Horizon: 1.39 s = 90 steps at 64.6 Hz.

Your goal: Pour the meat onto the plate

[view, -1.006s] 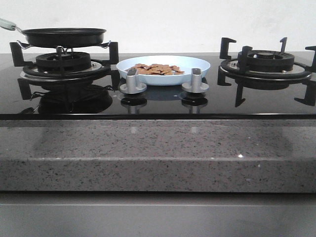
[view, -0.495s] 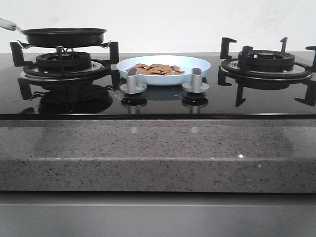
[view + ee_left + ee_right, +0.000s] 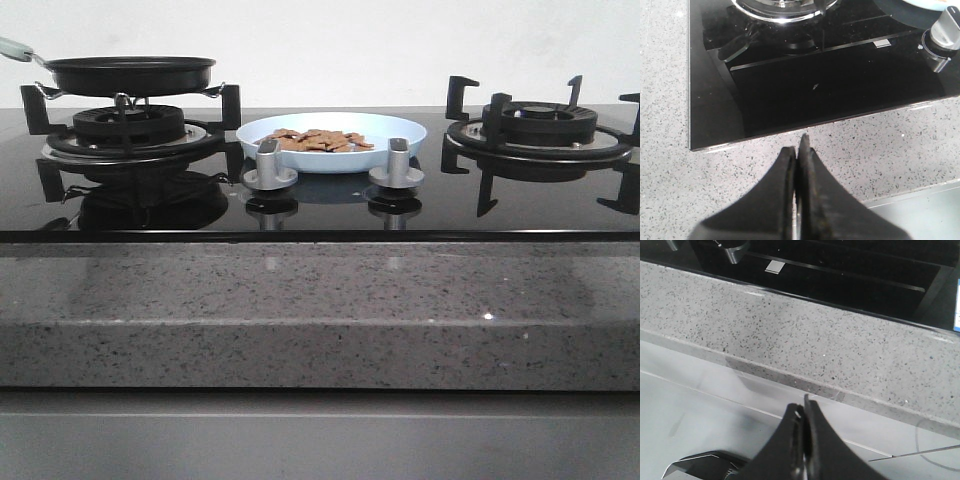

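- Left gripper fingers pressed together, nothing between them; tips over speckled grey counter, just short of the black glass hob edge.
- Right gripper fingers likewise closed tip to tip, empty; hanging over the pale ledge below the counter front, hob edge well beyond.
- Neither gripper visible in the front view.
- Meat in a loose, low heap of reddish-brown chips on the plate, mostly on its left and centre part.
- Plate flat on the hob glass, between the two burners, just behind the two silver knobs.
- Black frying pan upright on the left burner grate, pale handle pointing off to the left edge; inside of pan not visible from this angle.
- Right burner grate bare.
- One silver knob and a sliver of pale blue plate rim at the corner of the left wrist view; meat not discernible there.
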### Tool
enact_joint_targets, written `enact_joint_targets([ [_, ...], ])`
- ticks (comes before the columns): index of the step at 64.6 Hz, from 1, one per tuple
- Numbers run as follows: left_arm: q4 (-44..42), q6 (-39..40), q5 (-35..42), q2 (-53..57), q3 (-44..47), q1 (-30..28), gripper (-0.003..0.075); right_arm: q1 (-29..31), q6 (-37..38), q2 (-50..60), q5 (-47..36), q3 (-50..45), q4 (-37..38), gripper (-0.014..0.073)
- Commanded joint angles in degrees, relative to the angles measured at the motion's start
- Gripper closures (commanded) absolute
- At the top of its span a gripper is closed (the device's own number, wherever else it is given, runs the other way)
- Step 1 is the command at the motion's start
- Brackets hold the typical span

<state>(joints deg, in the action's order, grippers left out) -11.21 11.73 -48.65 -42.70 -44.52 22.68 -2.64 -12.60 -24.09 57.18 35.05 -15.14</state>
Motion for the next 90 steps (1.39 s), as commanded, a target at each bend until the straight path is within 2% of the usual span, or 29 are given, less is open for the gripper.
enact_joint_targets([
  [1, -0.3, 0.5, 3.5, 0.3, -1.5, 0.5, 0.0741, 0.5, -0.2, -0.4, -3.1, 1.2, -1.0, 0.0662],
  [14, 0.1, 0.5, 4.5, 1.7, -0.7, 0.5, 0.0741, 0.5, -0.2, -0.4, -3.1, 1.2, -1.0, 0.0662],
  [22, 0.3, 0.4, 8.7, 6.8, 3.5, -3.6, 0.0741, 0.5, -0.2, -0.4, -3.1, 1.2, -1.0, 0.0662],
  [33, 6.5, 0.4, 21.1, 18.6, 15.1, -12.9, 0.0741, 0.5, -0.2, -0.4, -3.1, 1.2, -1.0, 0.0662],
  [44, 12.8, 0.4, 32.4, 31.9, 27.1, -18.3, 0.0741, 0.5, -0.2, -0.4, -3.1, 1.2, -1.0, 0.0662],
  [57, 13.4, 0.4, 40.4, 40.6, 36.2, -19.2, 0.0741, 0.5, -0.2, -0.4, -3.1, 1.2, -1.0, 0.0662],
  [81, 9.1, -0.1, 51.5, 43.1, 42.8, -19.2, 0.0741, 0.5, -0.2, -0.4, -3.1, 1.2, -1.0, 0.0662],
  [87, 12.9, -3.8, 53.4, 44.0, 45.2, -19.5, 0.0741, 0.5, -0.2, -0.4, -3.1, 1.2, -1.0, 0.0662],
  [90, 15.2, -5.3, 51.1, 44.0, 45.0, -19.5, 0.0741, 0.5, -0.2, -0.4, -3.1, 1.2, -1.0, 0.0662],
])
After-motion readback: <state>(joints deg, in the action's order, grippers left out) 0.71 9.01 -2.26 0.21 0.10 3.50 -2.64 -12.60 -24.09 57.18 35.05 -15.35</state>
